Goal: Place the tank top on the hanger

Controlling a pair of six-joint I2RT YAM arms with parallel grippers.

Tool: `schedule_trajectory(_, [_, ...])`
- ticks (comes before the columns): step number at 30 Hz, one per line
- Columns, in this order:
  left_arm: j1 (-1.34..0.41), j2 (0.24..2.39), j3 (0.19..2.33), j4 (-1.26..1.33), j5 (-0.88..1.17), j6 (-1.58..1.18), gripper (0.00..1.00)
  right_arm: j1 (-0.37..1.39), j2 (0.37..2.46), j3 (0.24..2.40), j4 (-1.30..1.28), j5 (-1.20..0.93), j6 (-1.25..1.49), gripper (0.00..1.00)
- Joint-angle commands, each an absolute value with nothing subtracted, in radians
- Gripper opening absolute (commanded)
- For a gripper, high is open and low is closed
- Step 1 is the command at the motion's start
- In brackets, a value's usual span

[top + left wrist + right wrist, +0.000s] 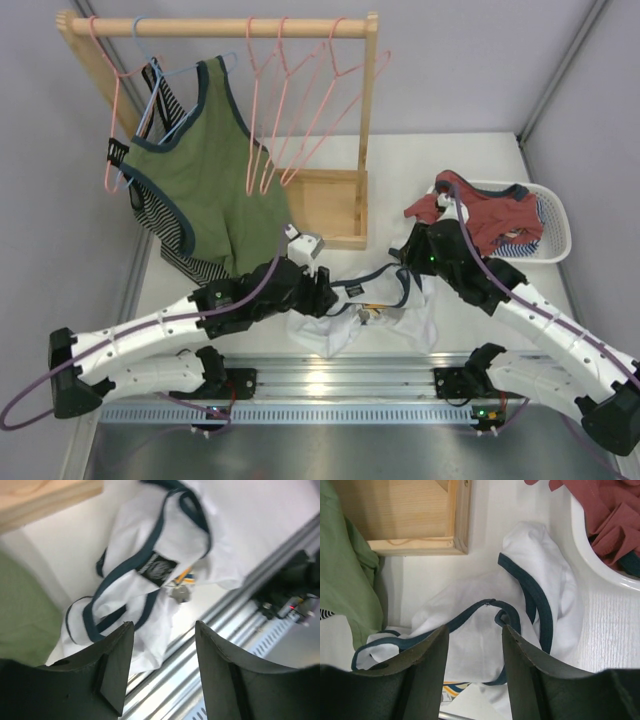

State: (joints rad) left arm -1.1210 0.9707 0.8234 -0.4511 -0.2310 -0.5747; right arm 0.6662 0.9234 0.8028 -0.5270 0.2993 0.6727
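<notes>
Crumpled in a heap on the bench [470,160] by the near edge, between both arms: the white tank top [400,325], well apart from the pink hangers [250,140] up on the wooden rail [220,27]. Left fingers [117,665] wide above the cloth, holding nothing. Right fingers [427,665] parted high above a navy-trimmed strap [470,612], not yet pinching. Likely trouble: closing on several bunched layers rather than one strap and raising a tangled bundle with no opening for a hanger, or nipping only trim and slipping off.
</notes>
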Motion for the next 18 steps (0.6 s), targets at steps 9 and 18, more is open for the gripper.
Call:
schedule_trajectory(9, [-1.121, 0.986, 1.403, -0.476, -0.601, -0.298, 0.57, 0.641, 0.900, 0.842, -0.525, 0.238, 0.629, 0.46])
schedule_trajectory(18, [-0.988, 1.147, 1.649, -0.176, -0.899, 0.085, 0.57, 0.641, 0.894, 0.838, -0.529, 0.207, 0.620, 0.45])
